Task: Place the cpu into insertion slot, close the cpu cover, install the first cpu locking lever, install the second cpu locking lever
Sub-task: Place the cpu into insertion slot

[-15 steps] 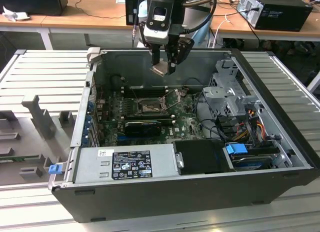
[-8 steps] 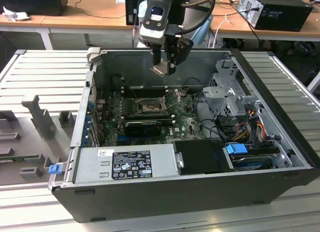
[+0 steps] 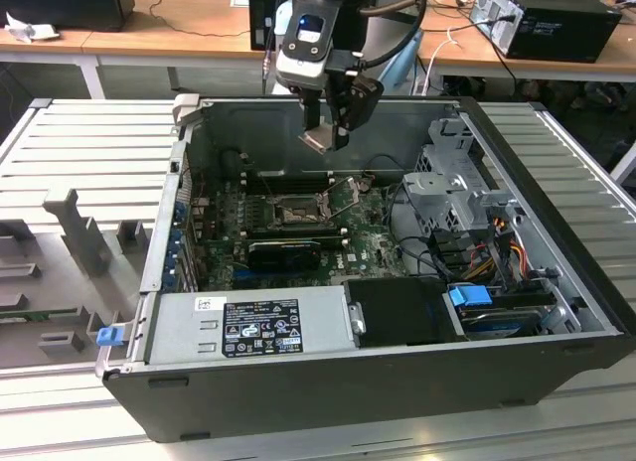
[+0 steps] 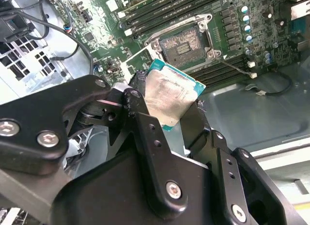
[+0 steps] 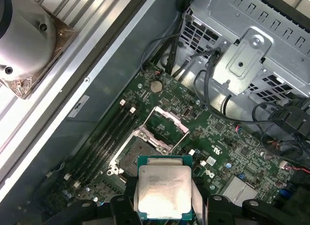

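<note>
My gripper (image 3: 326, 133) is shut on the cpu (image 3: 320, 140), a flat square chip with a silvery face, and holds it in the air over the open computer case. In both wrist views the black fingers (image 4: 138, 101) clamp two opposite edges of the cpu (image 4: 167, 96) (image 5: 163, 186). The insertion slot (image 3: 296, 215) (image 4: 183, 46) (image 5: 133, 154) is a dark square socket on the green board, below the chip and uncovered. The cpu cover (image 5: 167, 122) stands swung up beside the slot.
Long black memory slots (image 5: 104, 140) run beside the socket. A long black card (image 3: 283, 250) lies in front of it. The power supply (image 3: 248, 327) fills the case's near side, and a metal drive cage (image 3: 457, 183) with cables sits on the exterior view's right.
</note>
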